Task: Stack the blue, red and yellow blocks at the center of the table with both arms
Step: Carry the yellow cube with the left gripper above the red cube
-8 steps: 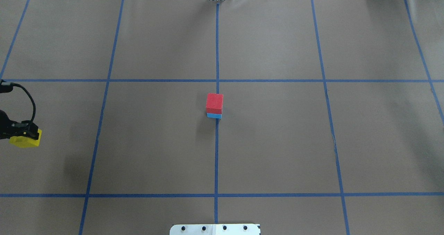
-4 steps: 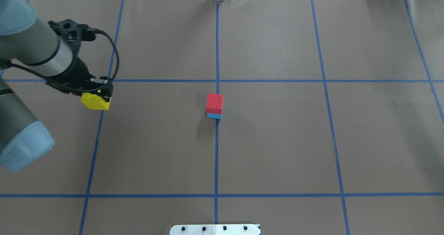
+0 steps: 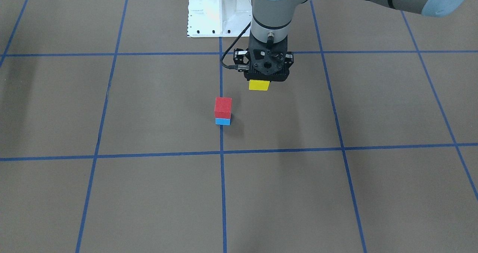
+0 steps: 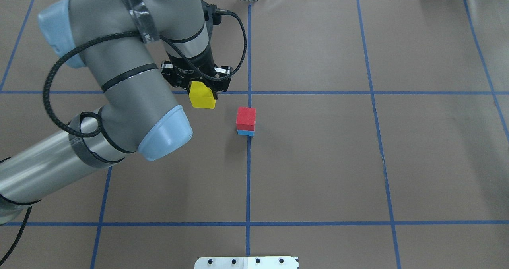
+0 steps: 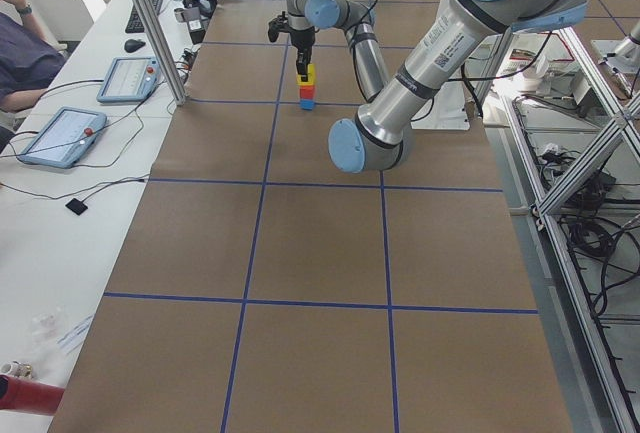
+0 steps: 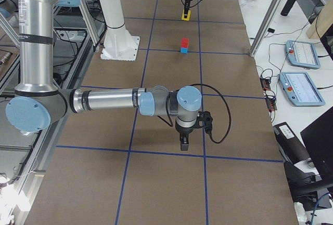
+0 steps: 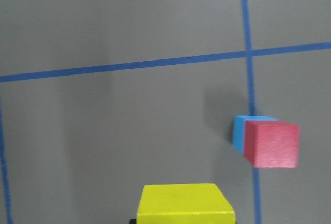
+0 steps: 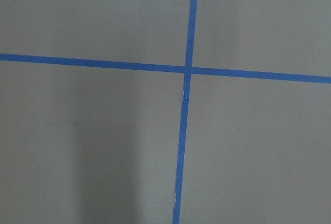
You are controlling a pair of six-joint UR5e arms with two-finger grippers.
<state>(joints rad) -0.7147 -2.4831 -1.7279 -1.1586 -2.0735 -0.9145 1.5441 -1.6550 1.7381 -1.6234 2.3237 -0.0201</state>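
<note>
A red block [image 4: 245, 118] sits on a blue block [image 4: 245, 132] at the table's centre, on the blue tape line. My left gripper [image 4: 203, 94] is shut on a yellow block [image 4: 203, 99] and holds it in the air, left of the stack and apart from it. The front view shows the yellow block [image 3: 259, 85] up and right of the red block [image 3: 223, 107]. The left wrist view shows the yellow block [image 7: 186, 203] at the bottom and the stack [image 7: 271, 144] to the right. My right gripper [image 6: 183, 144] shows only in the exterior right view; it is empty, but I cannot tell whether it is open or shut.
Blue tape lines [image 4: 248, 173] divide the brown table cover into squares. The robot's white base plate [image 3: 218, 14] stands at the near edge. Operator tablets [image 6: 302, 53] lie on a side desk beyond the table.
My left arm has swung in from the left edge toward the centre, carrying the yellow block to just left of the stack. The stack has not moved.
</note>
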